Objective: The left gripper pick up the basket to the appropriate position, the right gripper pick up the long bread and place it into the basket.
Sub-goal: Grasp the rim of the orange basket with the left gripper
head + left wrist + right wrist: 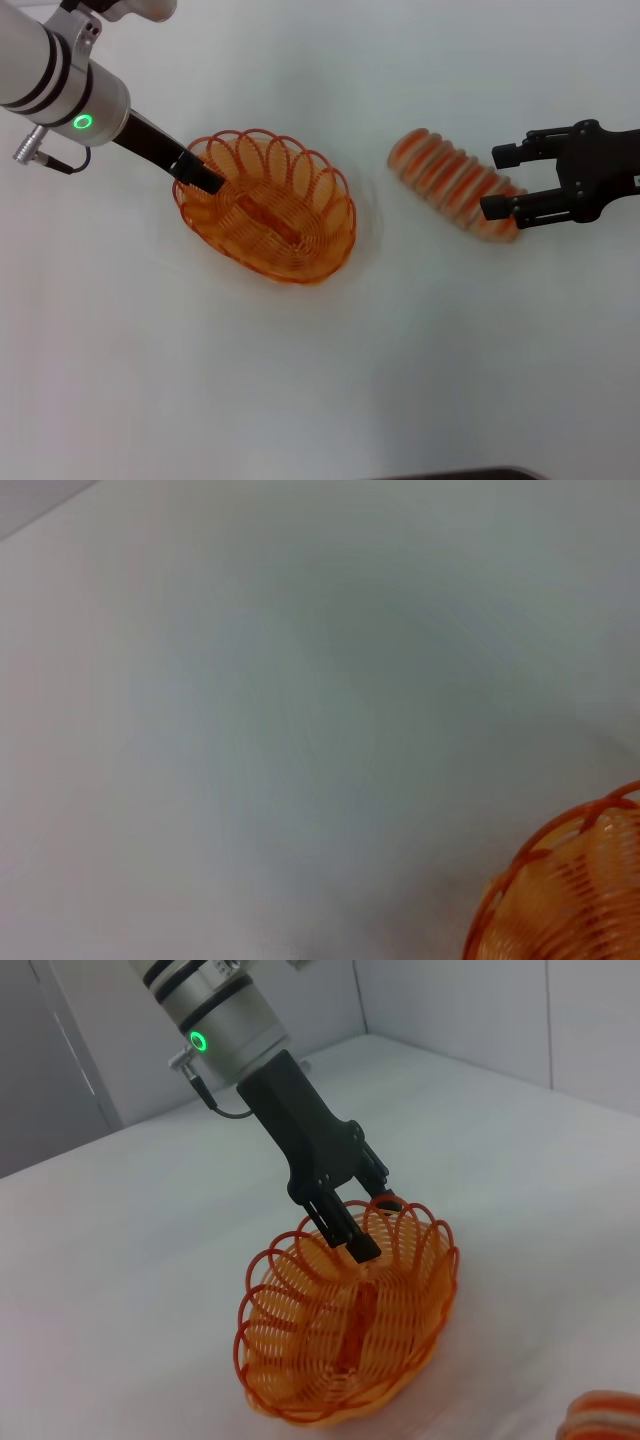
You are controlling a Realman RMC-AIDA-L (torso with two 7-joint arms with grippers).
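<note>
Basket: the basket (268, 208) sat left of centre on the white table (300, 400), empty, with only its woven base showing inside.
Bread: the bread (452, 181) lay on the table to the right of the basket, well apart from it, slanting from far-left to near-right.
Progress: the basket was not in hand, and whether it had reached its final spot could not be judged; the bread was not yet lifted, so picking it up and placing it in the basket both remained.
Left gripper: the left gripper (200, 174) was at the basket's far-left rim, fingers spread wide around the looped edge, one finger inside the rim and one outside in the right wrist view (352, 1232).
Right gripper: the right gripper (500, 182) was at the bread's near-right end, fingers spread wide above that end, holding nothing; contact with the loaf could not be told.
</note>
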